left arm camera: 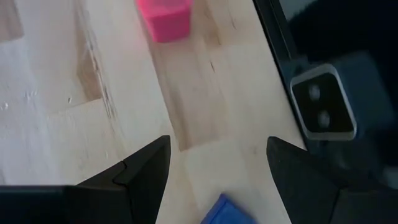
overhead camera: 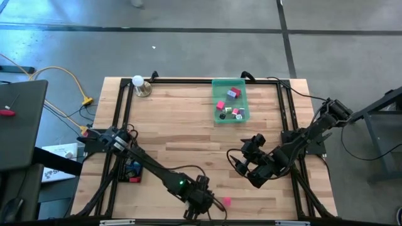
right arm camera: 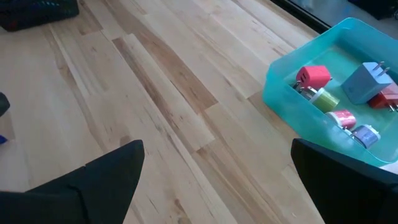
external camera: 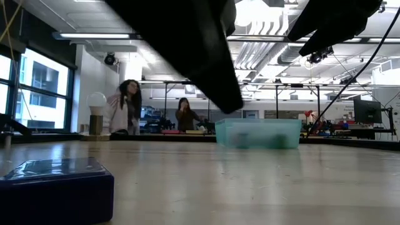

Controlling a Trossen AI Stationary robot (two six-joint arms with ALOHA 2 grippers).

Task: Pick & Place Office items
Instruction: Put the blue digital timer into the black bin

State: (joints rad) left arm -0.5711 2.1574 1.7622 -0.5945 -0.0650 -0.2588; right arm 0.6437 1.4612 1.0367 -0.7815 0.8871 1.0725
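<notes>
Left pincer [overhead camera: 202,204] hangs open and empty near worktop's front edge, jaws aimed at blue piece, prob. next pick, with pink block off to the side. Block's small, bright pink, square-ish. Right pincer [overhead camera: 251,164] waits wide open, mid-right. Green tray [overhead camera: 215,100] at back edge holds other items.

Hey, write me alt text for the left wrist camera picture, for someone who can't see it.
The left claw hangs open over the pale wooden table, nothing between its two dark fingers. A pink block lies on the wood ahead of it, and a blue piece shows at the picture's edge between the fingers. A black frame rail with a metal bracket runs along one side.
</notes>
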